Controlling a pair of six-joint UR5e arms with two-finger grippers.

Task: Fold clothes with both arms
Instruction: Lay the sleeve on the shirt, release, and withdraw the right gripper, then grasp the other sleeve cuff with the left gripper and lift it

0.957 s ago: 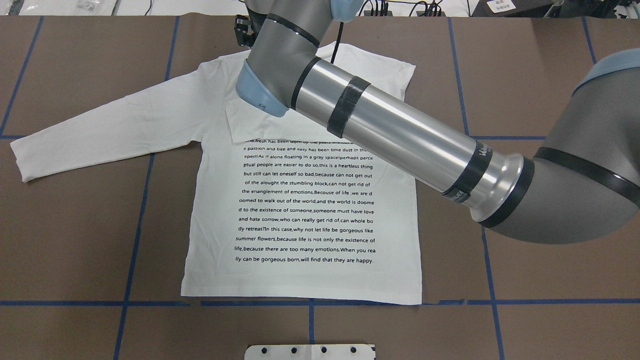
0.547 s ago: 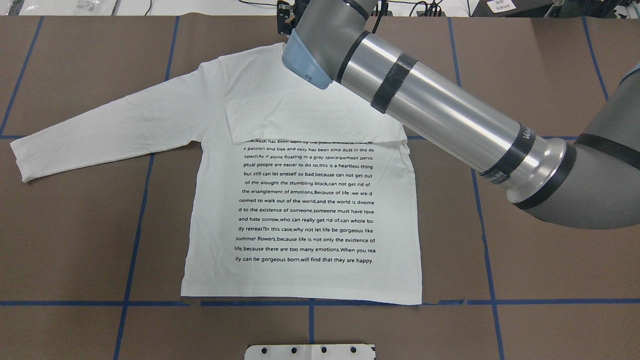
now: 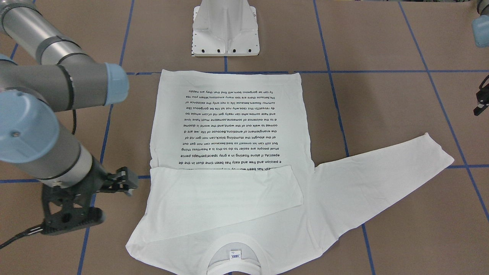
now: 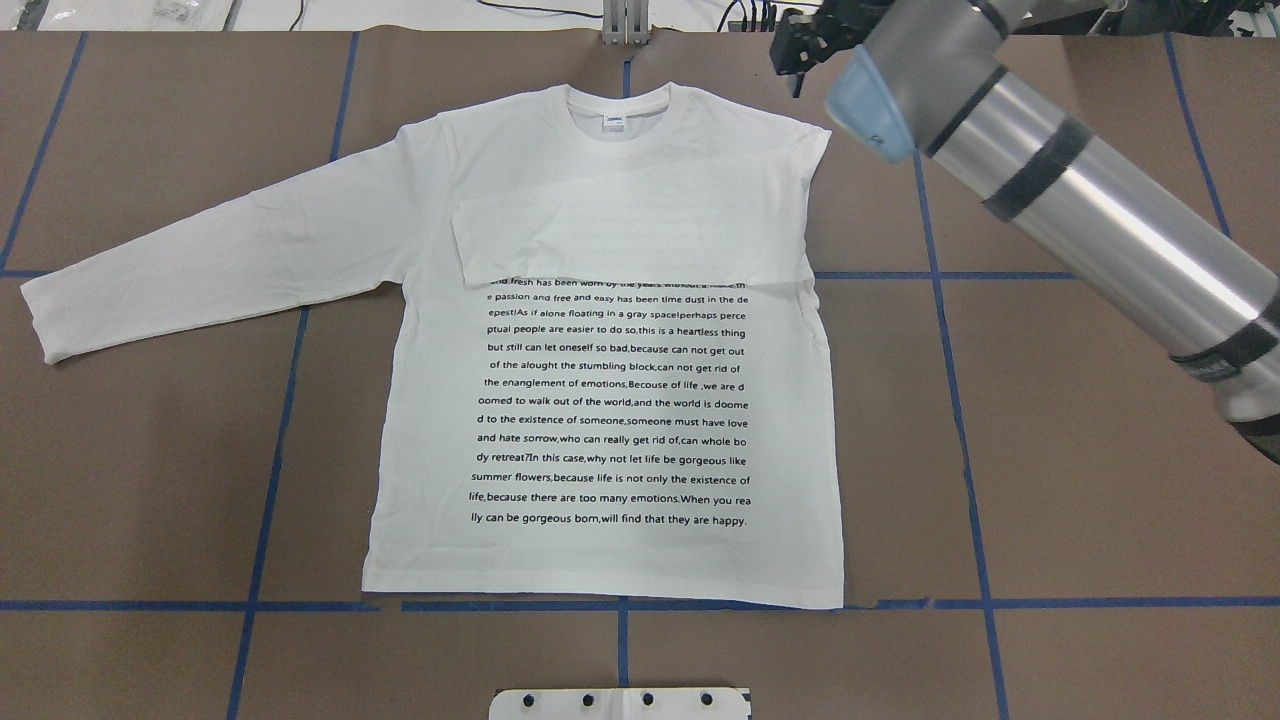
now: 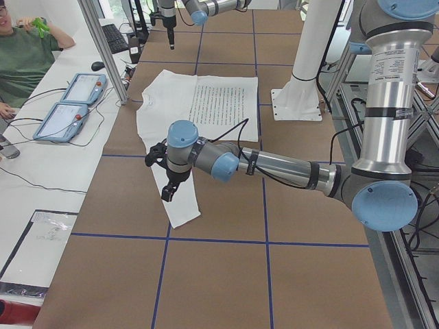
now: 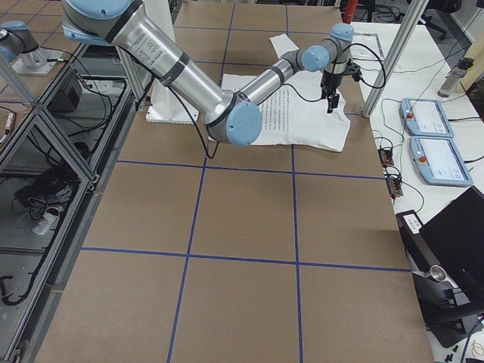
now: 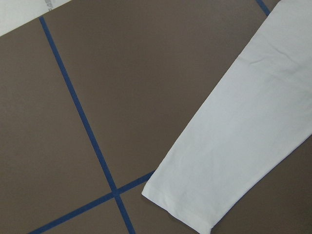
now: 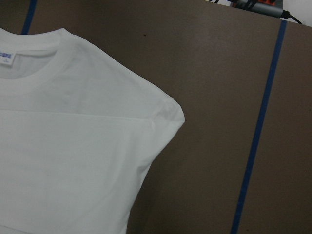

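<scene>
The white long-sleeved T-shirt (image 4: 600, 400) lies flat, print up, collar (image 4: 620, 120) at the far side. One sleeve (image 4: 630, 235) is folded across the chest. The other sleeve (image 4: 220, 260) lies spread out to the side. My right gripper (image 4: 795, 55) hangs empty over bare table just beyond the shirt's shoulder; in the front view (image 3: 124, 181) its fingers look apart. My left gripper (image 5: 168, 192) hovers above the spread sleeve's cuff (image 7: 234, 146). It shows only partly at the front view's edge (image 3: 480, 102), and I cannot tell whether it is open or shut.
The white pedestal base (image 3: 225, 26) stands at the robot's side of the table. Blue tape lines (image 4: 270, 450) grid the brown table. Two tablets (image 5: 72, 103), a metal post (image 5: 103, 48) and a seated person are beyond the far edge.
My right arm has swung from over the shirt's chest to the right and off the shirt, and the collar and folded sleeve now show. The shirt has not moved.
</scene>
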